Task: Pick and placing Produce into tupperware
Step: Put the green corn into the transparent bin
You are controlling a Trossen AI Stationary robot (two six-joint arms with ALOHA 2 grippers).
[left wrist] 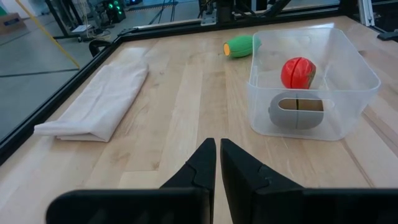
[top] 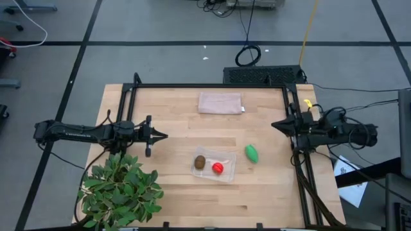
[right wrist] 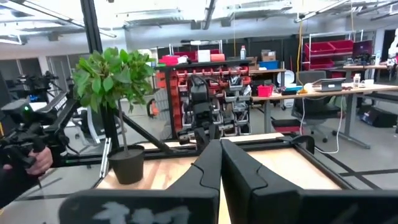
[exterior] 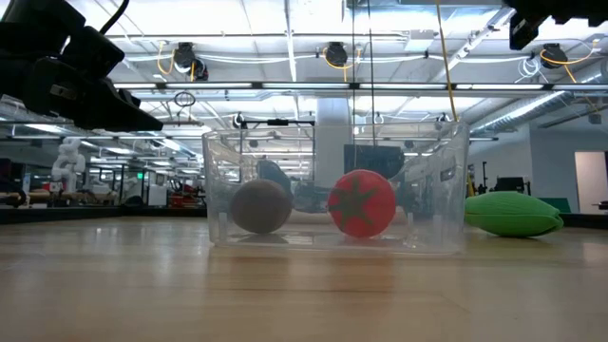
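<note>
The clear tupperware stands on the wooden table, a little to the near side of its middle. Inside it lie a brown kiwi and a red tomato-like fruit, both resting on the container's floor. A bright green oval lies on the table just right of the container. My left gripper is shut and hovers left of the container, pointing at it. My right gripper is shut, raised at the table's right edge, and holds nothing.
A folded pinkish-beige cloth lies at the table's far middle. A leafy potted plant stands at the near left corner. A black frame runs along the table's far and side edges. A person's hand shows beyond the table.
</note>
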